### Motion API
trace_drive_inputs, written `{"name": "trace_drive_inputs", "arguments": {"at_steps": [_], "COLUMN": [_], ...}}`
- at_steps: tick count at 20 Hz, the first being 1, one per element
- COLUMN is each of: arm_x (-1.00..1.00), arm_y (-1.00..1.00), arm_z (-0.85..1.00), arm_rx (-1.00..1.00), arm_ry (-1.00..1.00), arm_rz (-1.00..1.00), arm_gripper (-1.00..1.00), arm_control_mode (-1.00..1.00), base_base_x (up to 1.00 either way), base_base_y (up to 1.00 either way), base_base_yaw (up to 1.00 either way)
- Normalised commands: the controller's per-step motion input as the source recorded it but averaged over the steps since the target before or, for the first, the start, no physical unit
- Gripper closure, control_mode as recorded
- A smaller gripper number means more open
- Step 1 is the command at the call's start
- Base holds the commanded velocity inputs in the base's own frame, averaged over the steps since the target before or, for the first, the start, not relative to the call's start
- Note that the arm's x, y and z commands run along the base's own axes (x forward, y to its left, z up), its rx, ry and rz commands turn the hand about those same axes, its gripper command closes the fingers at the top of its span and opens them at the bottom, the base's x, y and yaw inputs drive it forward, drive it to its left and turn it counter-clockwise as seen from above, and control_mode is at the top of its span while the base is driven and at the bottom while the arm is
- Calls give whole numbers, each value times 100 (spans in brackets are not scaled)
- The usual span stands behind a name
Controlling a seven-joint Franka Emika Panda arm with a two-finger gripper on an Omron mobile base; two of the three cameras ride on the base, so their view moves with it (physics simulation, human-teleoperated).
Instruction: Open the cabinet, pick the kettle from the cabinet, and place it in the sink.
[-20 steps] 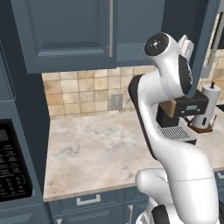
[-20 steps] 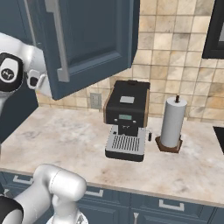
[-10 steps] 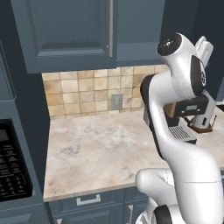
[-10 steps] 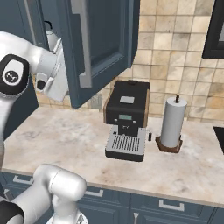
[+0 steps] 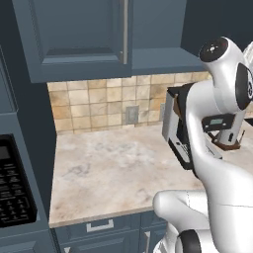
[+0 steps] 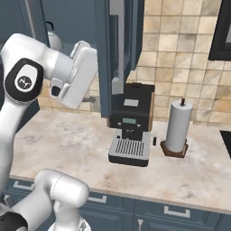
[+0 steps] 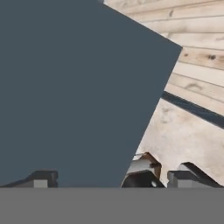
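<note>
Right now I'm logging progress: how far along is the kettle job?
Done: the cabinet's right door stands swung out. In hand: nothing yet; the hand is open beside that door's face. Left: the kettle still sits inside the cabinet and must be lifted out and carried to the sink.

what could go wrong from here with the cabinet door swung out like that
1. The dark blue-grey cabinet door stands edge-on beside the white hand; reaching in for the small whitish kettle could clip its edge.
2. The door hangs right above the black coffee machine; a knock might jolt it.
3. The kettle sits deep behind the arm, so the open jaws may approach it half-blind.
</note>
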Motion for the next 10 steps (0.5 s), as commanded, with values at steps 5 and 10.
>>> {"name": "trace_drive_inputs", "arguments": {"at_steps": [5, 10], "arm_x": [-19, -14], "arm_y": [-48, -26], "arm_z": [0, 0], "arm_rx": [0, 0], "arm_ry": [0, 0], "arm_rz": [-2, 0], "arm_gripper": [-100, -100], "arm_control_mode": [-100, -100], "base_base_x": [0, 0], "base_base_y": [0, 0], "base_base_yaw": [0, 0]}}
